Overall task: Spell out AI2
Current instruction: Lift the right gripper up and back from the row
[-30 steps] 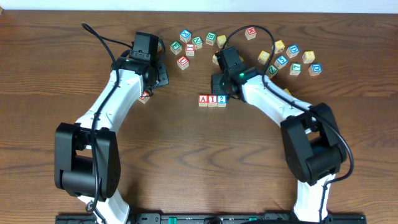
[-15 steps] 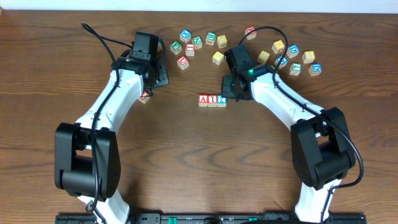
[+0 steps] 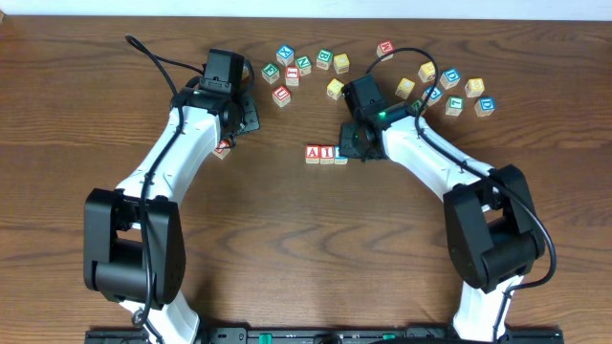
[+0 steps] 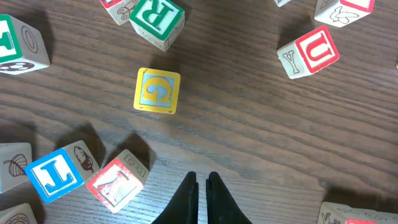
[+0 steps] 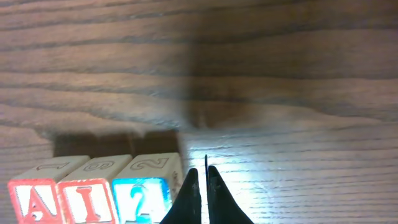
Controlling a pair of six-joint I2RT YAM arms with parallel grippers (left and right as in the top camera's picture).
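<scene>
Three blocks stand in a row at the table's middle: a red A (image 3: 313, 153), a red I (image 3: 327, 153) and a blue 2, which the right arm mostly hides from overhead. The right wrist view shows the A (image 5: 32, 200), the I (image 5: 90, 199) and the 2 (image 5: 144, 196) side by side. My right gripper (image 5: 200, 171) is shut and empty, its tips right beside the 2 block's right edge; overhead it sits at the row's right end (image 3: 352, 143). My left gripper (image 4: 200, 179) is shut and empty over bare wood at the left (image 3: 241, 117).
Several loose letter blocks lie along the back, such as a yellow one (image 3: 335, 89) and a red one (image 3: 281, 95). A red block (image 3: 221, 147) lies by the left arm. The left wrist view shows a yellow G block (image 4: 157, 91) and a red U block (image 4: 317, 50).
The right gripper has come toward the front and slightly right against the row's right end and now covers the 2 block from overhead. The left arm has not moved.
</scene>
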